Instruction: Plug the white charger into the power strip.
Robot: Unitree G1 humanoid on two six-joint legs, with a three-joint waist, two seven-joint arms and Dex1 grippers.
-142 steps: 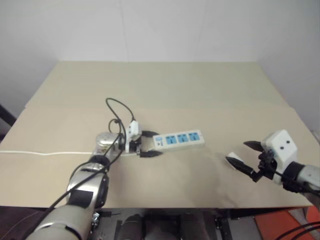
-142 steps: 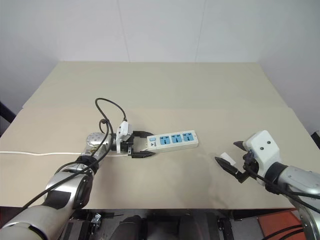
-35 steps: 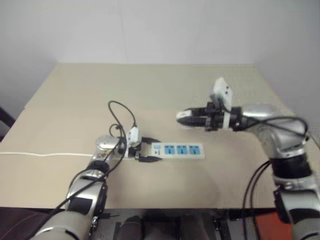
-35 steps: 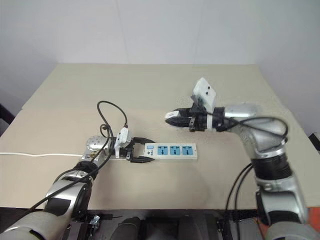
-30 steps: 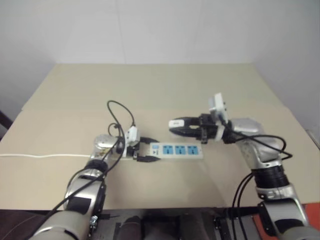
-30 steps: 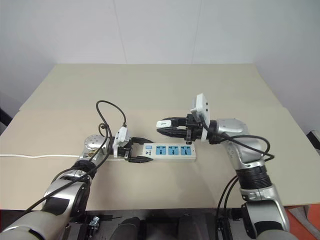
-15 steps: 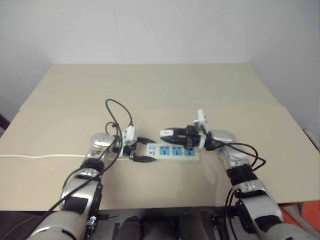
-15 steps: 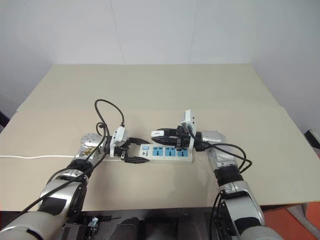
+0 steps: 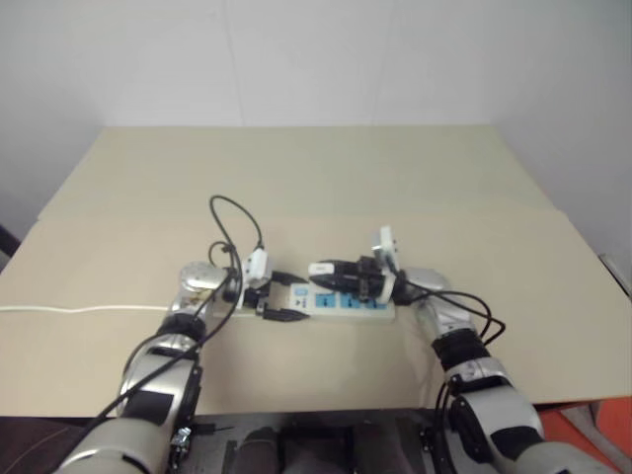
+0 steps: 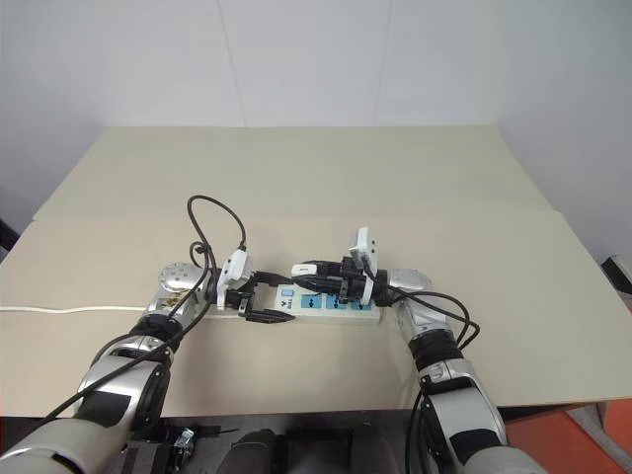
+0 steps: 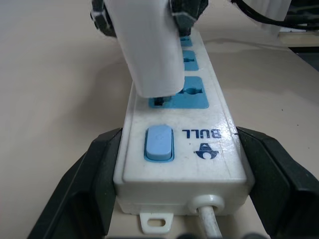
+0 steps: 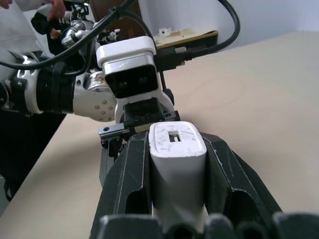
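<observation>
Tabletop (image 10: 444,197); right hand (image 10: 302,272) clamping white charger (image 11: 149,55)

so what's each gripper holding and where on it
The right gripper clamps the white charger by its two side faces. The left gripper grips the power strip across its long sides at the switch end.

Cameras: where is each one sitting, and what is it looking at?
Eye views: on the head, looking forward and down at the table; both arms show.
Left wrist view: on the left wrist, looking along the left gripper, shut on the power strip.
Right wrist view: on the right wrist, looking along the right gripper, shut on the white charger.
Shared: both wrist views show the white charger, standing at the socket next to the switch.
</observation>
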